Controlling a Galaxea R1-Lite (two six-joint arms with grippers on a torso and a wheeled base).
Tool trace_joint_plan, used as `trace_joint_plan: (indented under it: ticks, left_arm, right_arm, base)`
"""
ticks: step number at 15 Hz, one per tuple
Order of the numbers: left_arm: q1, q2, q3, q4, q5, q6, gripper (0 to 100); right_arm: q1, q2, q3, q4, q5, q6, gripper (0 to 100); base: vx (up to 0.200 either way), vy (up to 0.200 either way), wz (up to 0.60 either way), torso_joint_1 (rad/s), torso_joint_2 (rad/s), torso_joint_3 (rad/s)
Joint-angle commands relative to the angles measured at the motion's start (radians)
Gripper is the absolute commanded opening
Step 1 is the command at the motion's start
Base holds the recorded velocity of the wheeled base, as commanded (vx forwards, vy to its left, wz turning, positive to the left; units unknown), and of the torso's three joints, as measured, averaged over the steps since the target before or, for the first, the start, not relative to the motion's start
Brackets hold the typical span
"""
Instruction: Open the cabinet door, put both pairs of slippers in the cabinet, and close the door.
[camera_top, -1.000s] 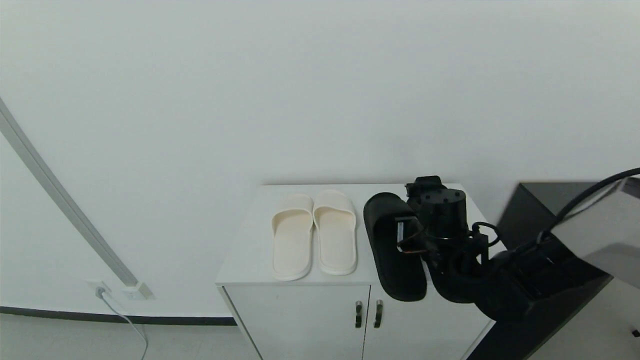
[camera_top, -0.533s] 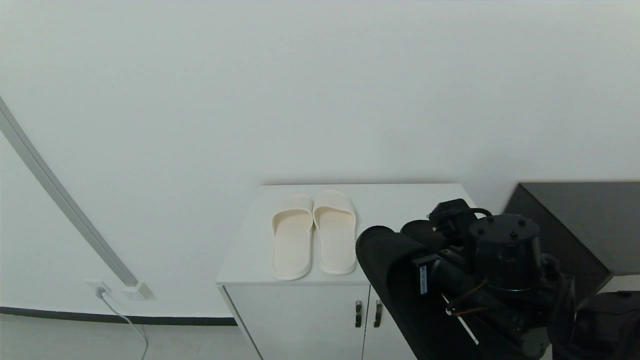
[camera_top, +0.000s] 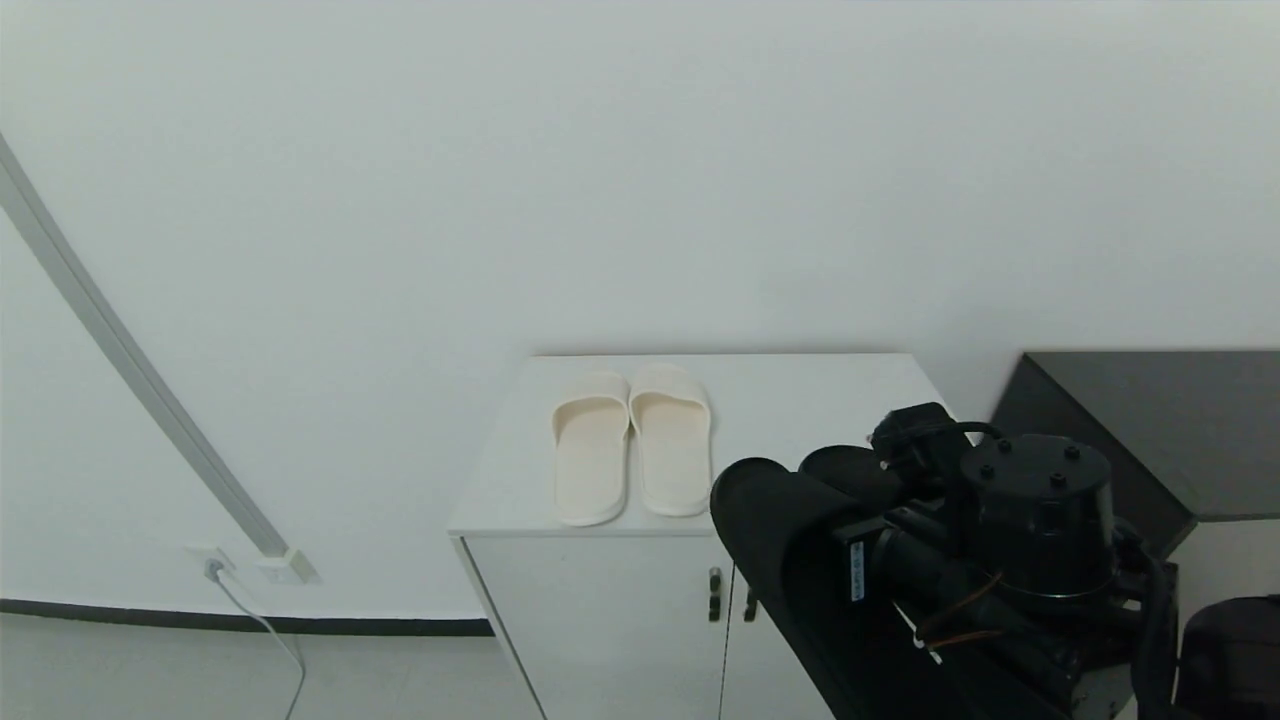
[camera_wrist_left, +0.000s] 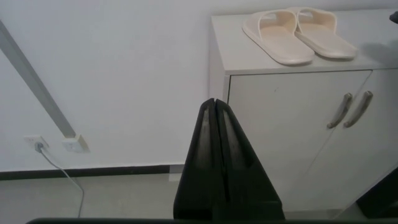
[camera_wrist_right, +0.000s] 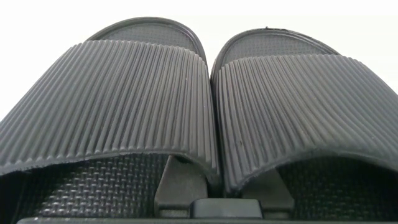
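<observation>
A pair of black slippers (camera_top: 790, 530) hangs in the air in front of the white cabinet's (camera_top: 800, 395) right side. My right gripper (camera_wrist_right: 214, 186) is shut on them, pinching the inner edges of both ribbed straps (camera_wrist_right: 124, 99) together. A cream pair of slippers (camera_top: 632, 445) lies side by side on the cabinet top, toward its left. Both cabinet doors are closed, and their two handles (camera_top: 714, 593) meet at the middle. My left gripper (camera_wrist_left: 215, 107) is shut on nothing, low and to the left of the cabinet, with the cream slippers (camera_wrist_left: 301, 34) and the handles (camera_wrist_left: 351, 109) in its view.
A dark table (camera_top: 1150, 420) stands right of the cabinet, close to my right arm. On the left wall are a slanted cable duct (camera_top: 120, 350) and a socket with a cable (camera_top: 215, 570) near the floor. Open floor lies left of the cabinet.
My right arm has lifted the black slippers off the cabinet top and drawn them back toward me. The head view has shifted a little, so the cabinet sits slightly higher.
</observation>
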Motion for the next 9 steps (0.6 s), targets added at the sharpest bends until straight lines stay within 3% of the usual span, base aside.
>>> trace_joint_plan:
  ticks: [1, 3, 9]
  left_arm:
    - [0.000, 0.002, 0.000, 0.000, 0.000, 0.000, 0]
    - [0.000, 0.002, 0.000, 0.000, 0.000, 0.000, 0]
    - [0.000, 0.002, 0.000, 0.000, 0.000, 0.000, 0]
  right_arm:
    - [0.003, -0.002, 0.002, 0.000, -0.001, 0.000, 0]
    - [0.003, -0.002, 0.011, -0.003, -0.001, 0.000, 0]
    - [0.003, -0.033, 0.062, -0.029, 0.055, -0.009, 0]
  base:
    - [-0.200, 0.000, 0.00, -0.007, 0.00, 0.007]
    - [-0.200, 0.000, 0.00, -0.002, 0.01, 0.000]
    - [0.000, 0.000, 0.00, 0.000, 0.00, 0.000]
